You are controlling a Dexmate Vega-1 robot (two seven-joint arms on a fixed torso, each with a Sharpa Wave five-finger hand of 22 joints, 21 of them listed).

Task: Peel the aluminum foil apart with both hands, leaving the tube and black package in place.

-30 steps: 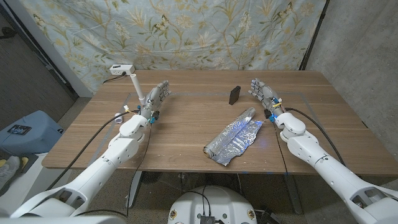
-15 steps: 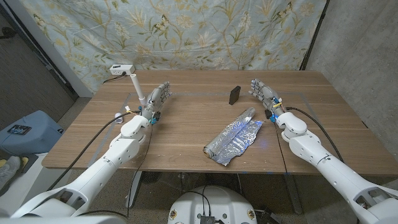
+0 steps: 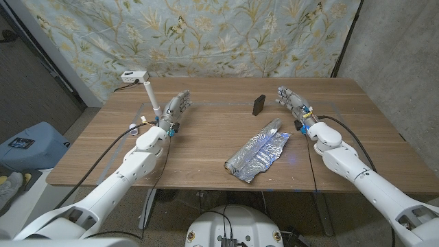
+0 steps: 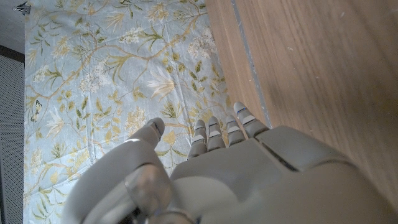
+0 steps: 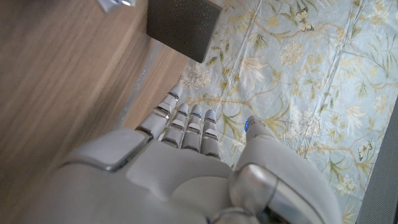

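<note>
Centrally, the crumpled aluminum foil (image 3: 258,156) lies on the wooden surface (image 3: 206,144), running diagonally from near the front edge up toward the right; its upper end is rolled into a tube-like fold. Behind it, a small gap away, the black package (image 3: 258,104) stands upright; in the right wrist view the same black package (image 5: 183,27) appears beyond the fingertips. A white tube (image 3: 152,98) rises at a tilt at the far left, just beside the left hand, and a small white device (image 3: 133,76) with a cable sits at the far left corner.

Left hand (image 3: 176,110): released, fingers extended and slightly apart, holding nothing, positioned over the left part of the surface, well apart from the foil. The left wrist view shows this left hand (image 4: 236,174) with fingers straight, pointing toward the floral backdrop (image 4: 112,81).

Right hand (image 3: 293,103): likewise released, fingers extended, grasping nothing, placed just beyond the foil's upper end, to the right of the black package. The right wrist view shows the right hand (image 5: 186,168) with fingers straight and together, thumb set apart.
</note>
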